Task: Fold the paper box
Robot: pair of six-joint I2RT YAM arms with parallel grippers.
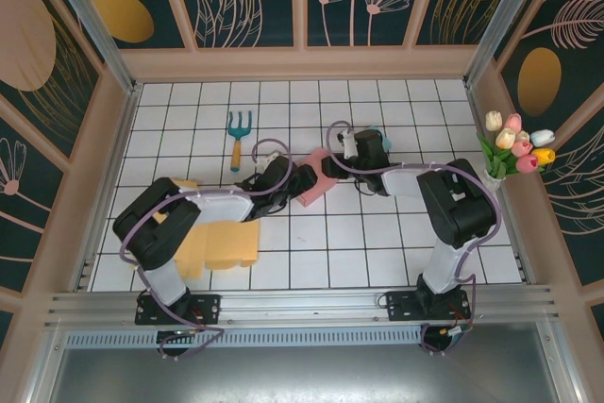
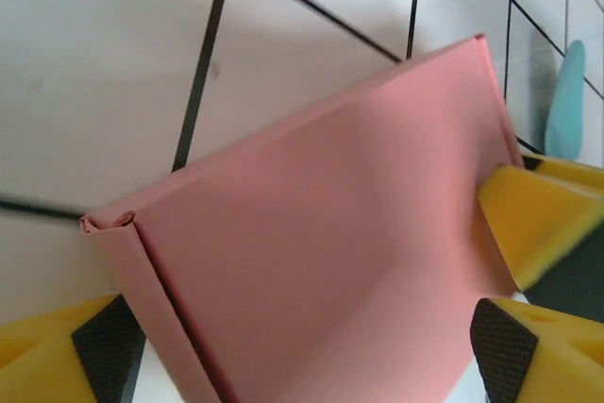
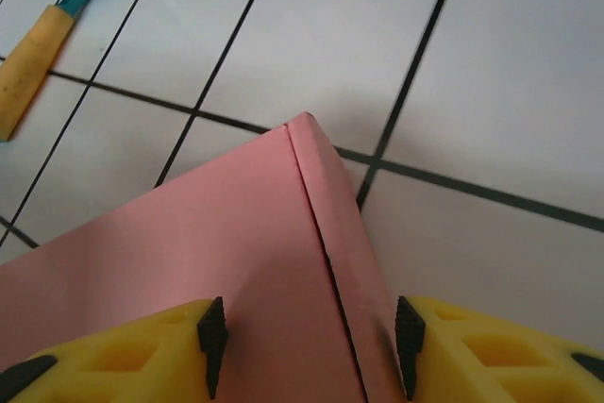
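The pink paper box (image 1: 314,188) lies folded shut on the white tiled table, between my two grippers. Seen from the left wrist, the box (image 2: 321,252) spans nearly the whole gap of my left gripper (image 2: 302,351), which stands wide open around it with thin slivers of table showing beside each pad. A yellow finger (image 2: 543,224) of the other arm touches the box's far corner. In the right wrist view, my right gripper (image 3: 310,346) is half open over a corner of the box (image 3: 236,252). Its left finger hangs over the lid and its right pad (image 3: 409,342) sits against the narrow side wall.
A teal garden fork with a yellow handle (image 1: 238,135) lies left of the box, also in the right wrist view (image 3: 42,40). Flat yellow cardboard (image 1: 222,243) sits near the left arm's base. A teal item (image 2: 566,101) is beyond the box. Tulips (image 1: 514,143) stand at the right wall.
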